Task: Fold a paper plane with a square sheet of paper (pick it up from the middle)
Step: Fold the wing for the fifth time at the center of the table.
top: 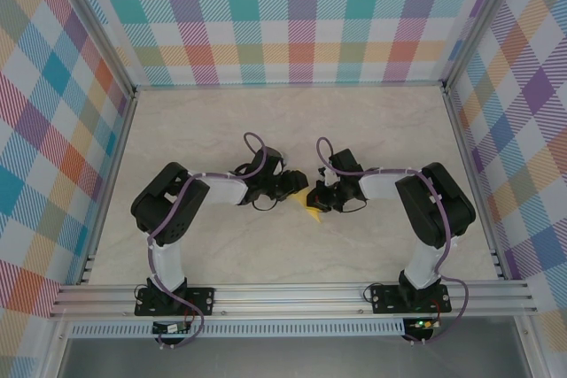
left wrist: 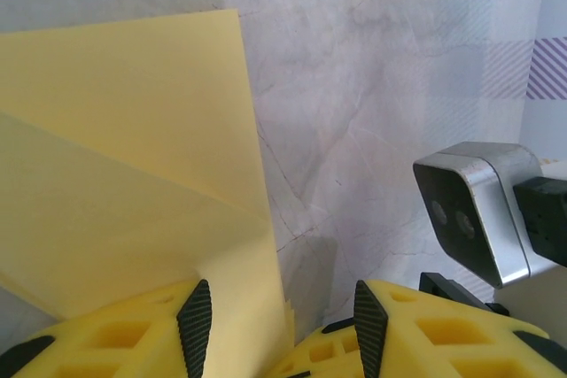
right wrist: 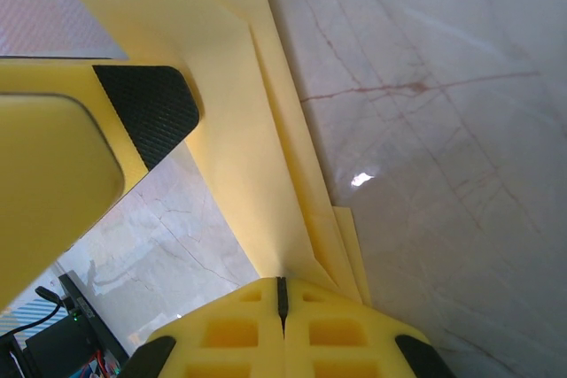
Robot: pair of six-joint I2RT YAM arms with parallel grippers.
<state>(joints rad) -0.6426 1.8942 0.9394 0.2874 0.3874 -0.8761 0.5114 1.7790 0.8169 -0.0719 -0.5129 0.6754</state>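
The yellow sheet of paper (top: 312,207) is folded into creased layers and sits at the table's middle, between the two arms. My right gripper (right wrist: 282,294) is shut on the paper's (right wrist: 266,130) folded corner, with stacked edges fanning out from the closed jaws; from above the right gripper (top: 319,197) is at the paper's right side. My left gripper (left wrist: 283,325) stands open, and the paper (left wrist: 124,157) runs down between its pads, close to the left pad (left wrist: 195,325). From above the left gripper (top: 296,185) is just left of the paper.
The right wrist's silver camera housing (left wrist: 474,210) sits close beside my left fingers. A left finger pad (right wrist: 146,112) hangs over the paper in the right wrist view. Marble tabletop (top: 221,245) spreads all round, with plaid walls (top: 292,15) and an aluminium rail (top: 292,294) at the near edge.
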